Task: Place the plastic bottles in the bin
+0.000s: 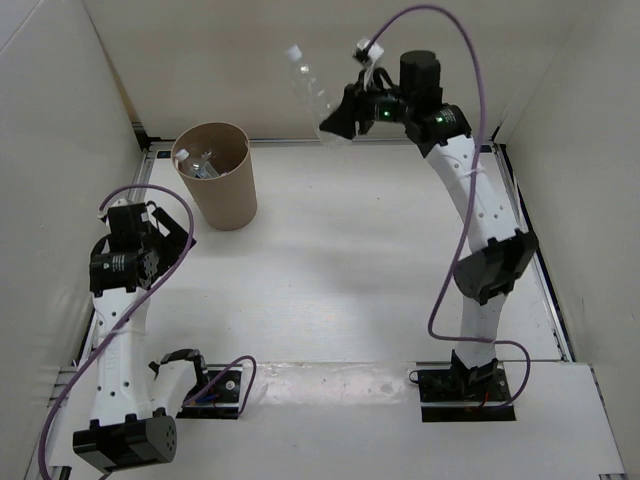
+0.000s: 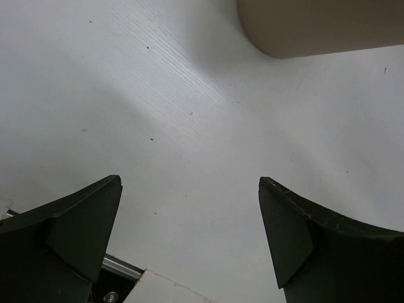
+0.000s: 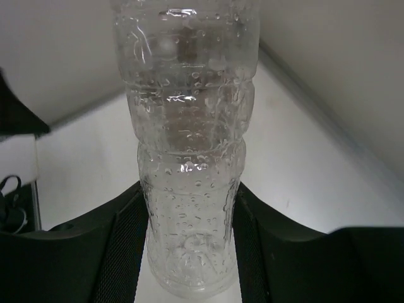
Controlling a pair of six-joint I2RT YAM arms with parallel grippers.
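My right gripper [image 1: 338,128] is shut on the plain clear bottle [image 1: 308,88] and holds it high in the air at the back of the table, the white cap pointing up and left. In the right wrist view the bottle [image 3: 189,170] stands between both pads, gripped near its base. The tan bin [image 1: 215,175] stands at the back left with at least one clear bottle [image 1: 205,165] inside. My left gripper [image 1: 165,222] is open and empty, raised above the table beside the bin on its near left. The bin's base [image 2: 315,25] shows in the left wrist view. The other bottles are not visible outside the bin.
White walls close in the table at the back and sides. A metal rail [image 1: 145,160] runs along the left edge by the bin. A raised white board [image 1: 330,420] covers the near edge around the arm bases.
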